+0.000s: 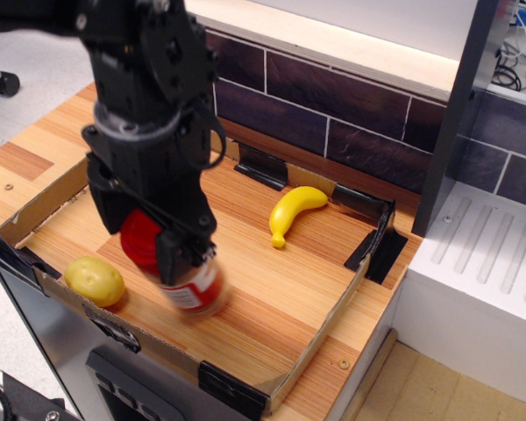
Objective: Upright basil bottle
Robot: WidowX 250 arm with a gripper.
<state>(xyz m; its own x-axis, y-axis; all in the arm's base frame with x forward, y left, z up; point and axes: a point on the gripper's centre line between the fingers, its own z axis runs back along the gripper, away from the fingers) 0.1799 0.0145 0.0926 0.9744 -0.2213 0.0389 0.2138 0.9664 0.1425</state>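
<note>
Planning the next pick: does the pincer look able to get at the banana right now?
Probably not yet: the pincer is shut on the basil bottle. The banana itself lies uncovered on the tray floor.
</note>
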